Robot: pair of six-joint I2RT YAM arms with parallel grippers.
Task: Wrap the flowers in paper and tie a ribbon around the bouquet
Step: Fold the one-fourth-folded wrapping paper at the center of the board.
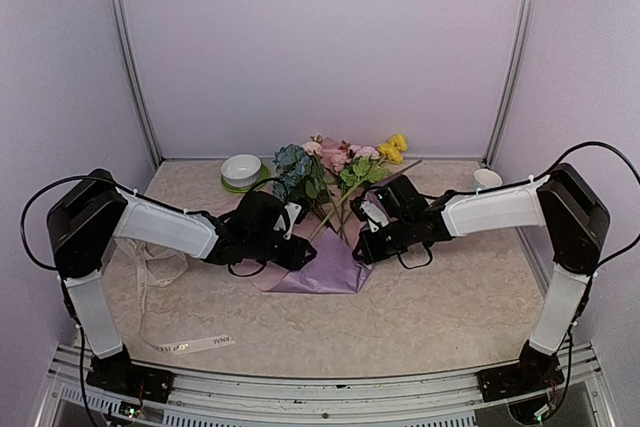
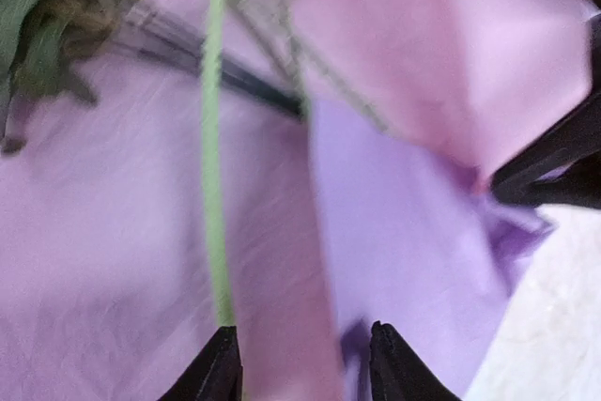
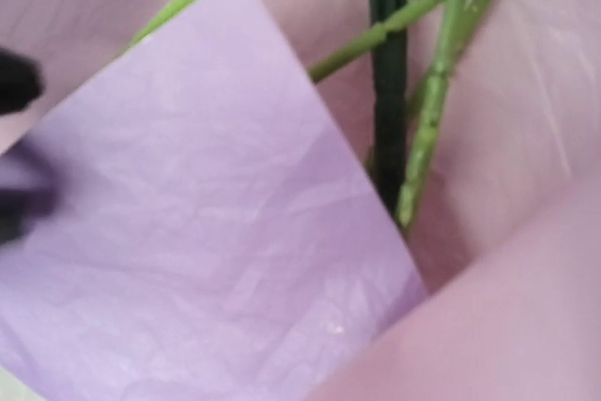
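Far left: the ribbon (image 1: 205, 344) lies loose on the table (image 1: 450, 297). One end is flat near the front edge and the rest is looped beside the left arm.

Left of centre: the left gripper (image 2: 302, 363) is low over the near-left part of the paper (image 1: 325, 272). Its jaws are partly open. A folded strip of the paper runs up between the two fingertips, and a thin green stem (image 2: 214, 185) ends beside the left fingertip. The jaws are not clamped on either.

Behind the left gripper: a white bowl (image 1: 241, 170) on a green plate stands near the back wall.

Centre: the paper lies on the table between the two grippers, with one flap lifted. The flowers (image 1: 330, 167) lie on it with the blooms toward the back wall and the stems running forward across the sheet.

Right of centre: the right gripper (image 1: 365, 247) is at the right side of the paper. Its jaws are fully closed, and the lifted flap narrows to a point at its fingertips, pinched there.

Far right: a small white cup (image 1: 487, 179) stands well apart from the paper.
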